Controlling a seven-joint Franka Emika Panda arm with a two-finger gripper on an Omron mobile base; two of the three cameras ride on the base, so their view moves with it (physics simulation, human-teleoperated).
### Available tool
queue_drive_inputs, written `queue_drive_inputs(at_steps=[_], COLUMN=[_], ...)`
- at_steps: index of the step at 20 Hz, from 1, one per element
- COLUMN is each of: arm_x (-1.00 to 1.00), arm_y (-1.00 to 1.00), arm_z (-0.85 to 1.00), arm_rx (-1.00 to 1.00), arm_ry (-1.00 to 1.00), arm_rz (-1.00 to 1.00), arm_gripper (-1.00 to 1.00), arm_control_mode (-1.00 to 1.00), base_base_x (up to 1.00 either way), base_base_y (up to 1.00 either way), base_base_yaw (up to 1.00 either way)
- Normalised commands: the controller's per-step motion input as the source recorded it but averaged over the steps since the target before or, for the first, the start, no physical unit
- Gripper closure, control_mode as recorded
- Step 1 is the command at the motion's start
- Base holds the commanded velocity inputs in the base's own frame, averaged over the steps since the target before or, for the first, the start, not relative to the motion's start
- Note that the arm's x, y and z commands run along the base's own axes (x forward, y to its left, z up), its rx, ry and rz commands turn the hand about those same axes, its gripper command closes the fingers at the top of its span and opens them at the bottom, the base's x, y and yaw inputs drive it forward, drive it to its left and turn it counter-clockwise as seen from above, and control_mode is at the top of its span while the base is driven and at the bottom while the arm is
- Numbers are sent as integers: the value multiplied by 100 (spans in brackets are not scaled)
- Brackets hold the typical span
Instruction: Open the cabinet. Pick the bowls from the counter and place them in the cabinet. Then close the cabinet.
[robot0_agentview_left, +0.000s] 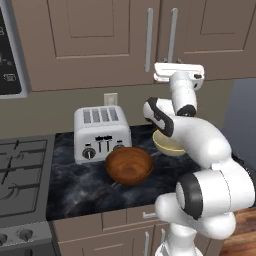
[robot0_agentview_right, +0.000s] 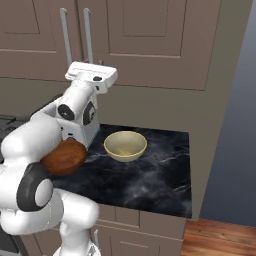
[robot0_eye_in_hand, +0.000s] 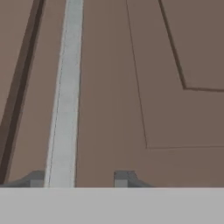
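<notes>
The gripper (robot0_eye_in_hand: 78, 179) is straddling the cabinet's (robot0_eye_in_hand: 175, 52) silver bar handle (robot0_eye_in_hand: 65, 100), fingers apart; robot arm is partly hiding the wooden bowl (robot0_agentview_right: 65, 156).

You are looking at a glossy white arm (robot0_agentview_left: 200, 145) built of rounded, bulbous segments, with dark grey bands showing at its joints. A flat white hand block (robot0_agentview_right: 92, 74) is capping it, carrying small grey fingertips (robot0_eye_in_hand: 124, 178).

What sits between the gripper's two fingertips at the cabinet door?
In the hand view, the cabinet's silver bar handle runs up between the gripper's fingertips, nearer the left one; brown door panel fills the remaining gap.
</notes>
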Motion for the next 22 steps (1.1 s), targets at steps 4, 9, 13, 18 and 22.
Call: queue_drive_inputs(at_steps=[4, 9, 13, 18, 22], arm_x=[-2, -17, -63, -70, -63], arm_y=[-100, -100, -100, -100, -100], arm_z=[-9, 0, 0, -1, -1], arm_rx=[27, 25, 27, 28, 25], arm_ry=[29, 40, 24, 4, -1], arm_rz=[-11, -13, -11, -9, -4], arm_gripper=[100, 100, 100, 100, 100], arm_control_mode=[-100, -100, -100, -100, -100], base_base_x=[0, 0, 0, 0, 0], base_base_y=[0, 0, 0, 0, 0], base_base_yaw=[0, 0, 0, 0, 0])
